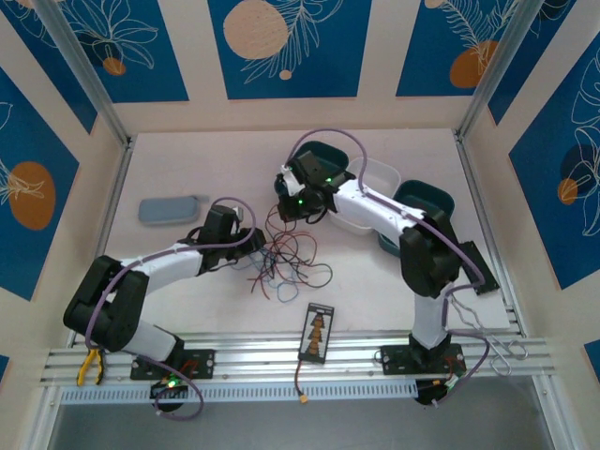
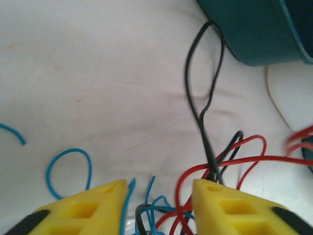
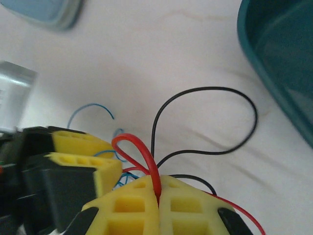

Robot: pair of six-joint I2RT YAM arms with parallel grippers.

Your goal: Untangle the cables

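The cables (image 1: 291, 255), thin red, blue and black wires, lie tangled on the white table between the two arms. My right gripper (image 1: 298, 214) is at the tangle's far edge. In the right wrist view its yellow jaws (image 3: 159, 188) are shut on a red cable loop (image 3: 142, 149), with a black loop (image 3: 205, 122) lying beyond. My left gripper (image 1: 255, 246) reaches in from the left. Its fingers (image 2: 160, 188) stand apart, with blue, black and red wires (image 2: 161, 215) running between them. A long black loop (image 2: 188, 73) stretches ahead toward a teal tray (image 2: 254, 29).
Two teal trays (image 1: 323, 155) (image 1: 427, 202) and a white tray (image 1: 375, 178) sit at the back right. A grey-blue lid (image 1: 173, 208) lies at the left. A black card (image 1: 319, 333), a wire with an orange plug (image 1: 302, 398) and yellow pliers (image 1: 89, 366) are near the front rail.
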